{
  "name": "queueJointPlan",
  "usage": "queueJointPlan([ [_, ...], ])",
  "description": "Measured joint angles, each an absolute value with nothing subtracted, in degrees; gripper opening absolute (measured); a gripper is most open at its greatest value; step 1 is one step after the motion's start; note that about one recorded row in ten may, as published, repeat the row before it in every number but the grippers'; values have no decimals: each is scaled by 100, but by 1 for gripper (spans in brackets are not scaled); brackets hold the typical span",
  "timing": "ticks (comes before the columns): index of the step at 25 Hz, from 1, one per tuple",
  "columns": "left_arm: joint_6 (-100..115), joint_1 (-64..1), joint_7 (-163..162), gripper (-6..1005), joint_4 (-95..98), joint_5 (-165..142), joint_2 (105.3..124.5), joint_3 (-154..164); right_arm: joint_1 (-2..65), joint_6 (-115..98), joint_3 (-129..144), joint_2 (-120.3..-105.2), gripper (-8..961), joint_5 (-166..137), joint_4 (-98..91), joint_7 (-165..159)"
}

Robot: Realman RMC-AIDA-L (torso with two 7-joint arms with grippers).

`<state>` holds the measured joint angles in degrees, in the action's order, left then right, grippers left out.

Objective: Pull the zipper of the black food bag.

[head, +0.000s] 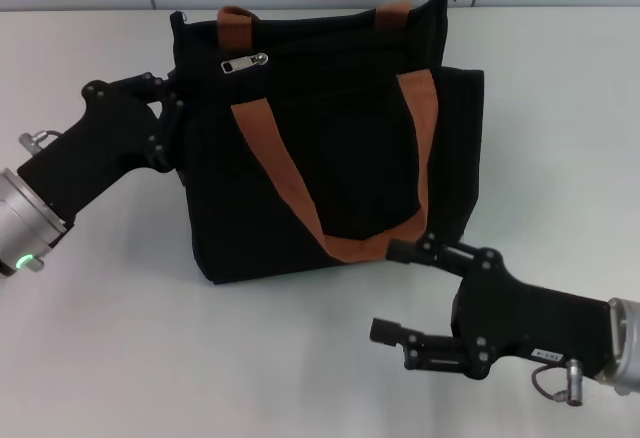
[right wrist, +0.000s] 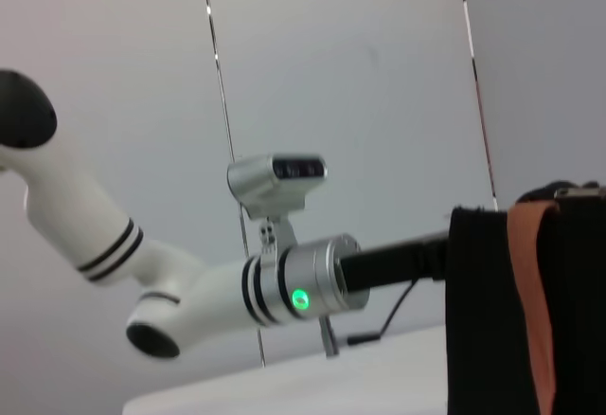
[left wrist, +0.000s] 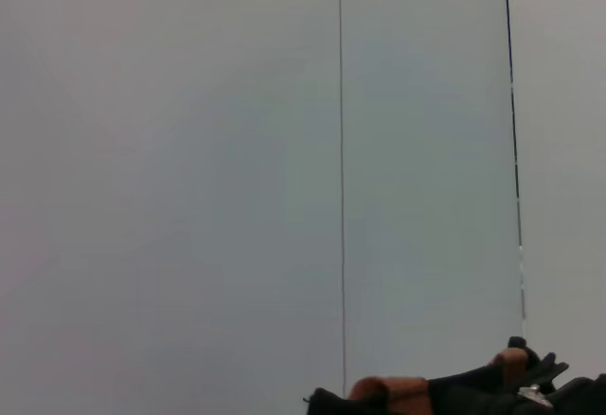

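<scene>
— What is seen nearest on the counter (head: 120, 358)?
— The right claw (head: 392, 293) is found low at the front, just before the bag's lower right corner. Its fingers are spread well apart: one tip (head: 400, 251) is touching or almost touching the bottom of the orange handle loop, the other (head: 384, 331) is held clear over the bare surface. Nothing is held between them.

— And behind that?
— The bag (head: 330, 148) stands upright on the white surface, its front panel turned toward the camera. Two orange handles (head: 275, 178) are seen on it.

— Where is the left claw?
— The left claw (head: 172, 108) is pressed against the bag's left edge near the top. Its fingers are nearly together.

— And the zipper?
— The zipper (head: 245, 63) is seen farthest back, a silver tab near the left end of the upper zip line, well apart from the right claw. A wall (left wrist: 189, 150) is shown beyond.
</scene>
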<state>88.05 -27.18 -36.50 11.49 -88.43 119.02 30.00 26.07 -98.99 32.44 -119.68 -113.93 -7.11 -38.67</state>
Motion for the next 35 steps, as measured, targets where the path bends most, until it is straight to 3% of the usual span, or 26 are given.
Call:
queueJointPlan([
  [7, 8948, -2878, -4612, 21, 1103, -8810, 11888, 2993, 2528, -10884, 3227, -11921, 837, -10631, -803, -5173],
  [17, 9340, -2978, -5687, 22, 1250, -8785, 11882, 2934, 3084, -11135, 3268, -11915, 835, -9515, -2135, -10119],
  [35, 9272, -3297, -6116, 32, 1257, -8774, 11900, 2865, 3995, -9825, 3344, -11962, 833, -9500, -1901, -8748],
])
